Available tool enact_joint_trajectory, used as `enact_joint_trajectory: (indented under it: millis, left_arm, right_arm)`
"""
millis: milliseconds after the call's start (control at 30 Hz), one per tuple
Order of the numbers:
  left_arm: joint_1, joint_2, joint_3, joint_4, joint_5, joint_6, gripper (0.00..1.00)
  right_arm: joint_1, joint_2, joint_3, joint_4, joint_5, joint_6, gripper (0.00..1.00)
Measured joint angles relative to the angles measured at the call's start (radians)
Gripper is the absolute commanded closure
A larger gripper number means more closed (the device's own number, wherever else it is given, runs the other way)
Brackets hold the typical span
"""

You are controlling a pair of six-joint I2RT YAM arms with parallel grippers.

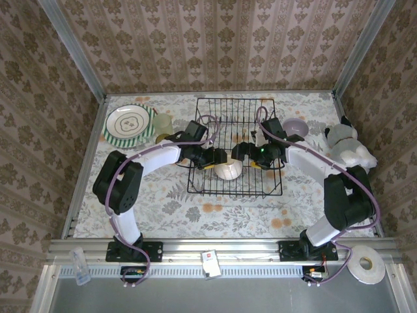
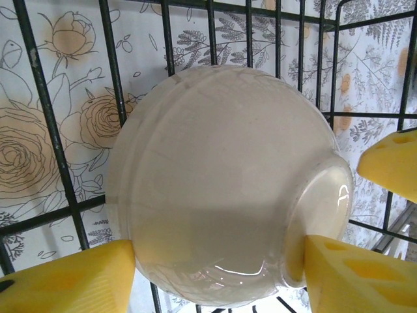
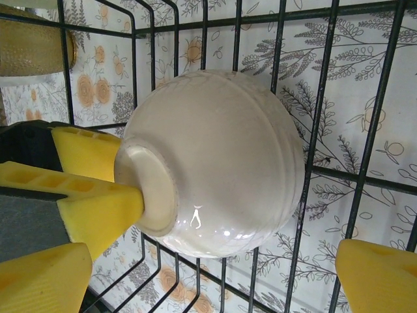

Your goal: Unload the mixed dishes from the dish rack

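top view: the dish rack sits mid-counter. the cream bowl lies on its side inside the rack, near the rack's front edge. the left gripper and right gripper reach into the rack from either side of the bowl. a green-striped plate rests left of the rack, and a lilac bowl just right of it.

left wrist view: your left jaws span the bowl, one pad at its rim and the other on its foot. they are still closing on it.

right wrist view: your right jaws stand wide open, with the fingers apart from the bowl.

risk, as a judgement: the hold would run rim to foot on smooth, curved ware, so the bowl may pivot or slip as you lift. the rack wires close around it could catch the rim. the two grippers are near enough inside the rack to collide.
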Motion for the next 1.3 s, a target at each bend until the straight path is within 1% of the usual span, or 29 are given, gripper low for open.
enact_joint_trajectory:
  millis: [167,300,467,700,733,900,967,1067,1200,1300]
  left_arm:
    - [0.003,-0.011,-0.023,0.032,0.005,0.000,0.45]
    - [0.010,-0.021,-0.042,0.058,0.014,-0.002,0.53]
    - [0.019,-0.031,-0.060,0.082,0.027,-0.002,0.59]
    - [0.026,-0.033,-0.062,0.087,0.033,-0.002,0.59]
    - [0.026,-0.034,-0.062,0.087,0.033,-0.002,0.57]
    - [0.024,-0.035,-0.061,0.071,0.016,0.013,0.34]
    - [0.018,-0.035,-0.055,0.050,-0.002,0.022,0.28]
    - [0.004,-0.035,-0.035,0.003,-0.039,0.029,0.24]
    - [-0.023,-0.024,-0.012,-0.026,-0.073,0.027,0.16]
    - [-0.043,-0.021,-0.010,-0.024,-0.077,0.020,0.15]
  right_arm:
    - [-0.001,0.012,-0.002,0.017,-0.020,0.000,0.02]
    - [-0.011,0.023,-0.007,0.042,-0.034,0.003,0.02]
    - [-0.034,0.034,-0.024,0.061,-0.045,0.004,0.02]
    - [-0.048,0.047,-0.034,0.075,-0.061,0.007,0.02]
    - [-0.048,0.051,-0.037,0.081,-0.066,0.007,0.02]
    - [-0.048,0.058,-0.049,0.088,-0.069,0.007,0.02]
    - [-0.048,0.058,-0.049,0.090,-0.069,0.007,0.02]
    - [-0.048,0.060,-0.049,0.091,-0.070,0.007,0.02]
    - [-0.048,0.068,-0.050,0.092,-0.076,0.008,0.02]
    - [-0.048,0.072,-0.051,0.092,-0.082,0.008,0.02]
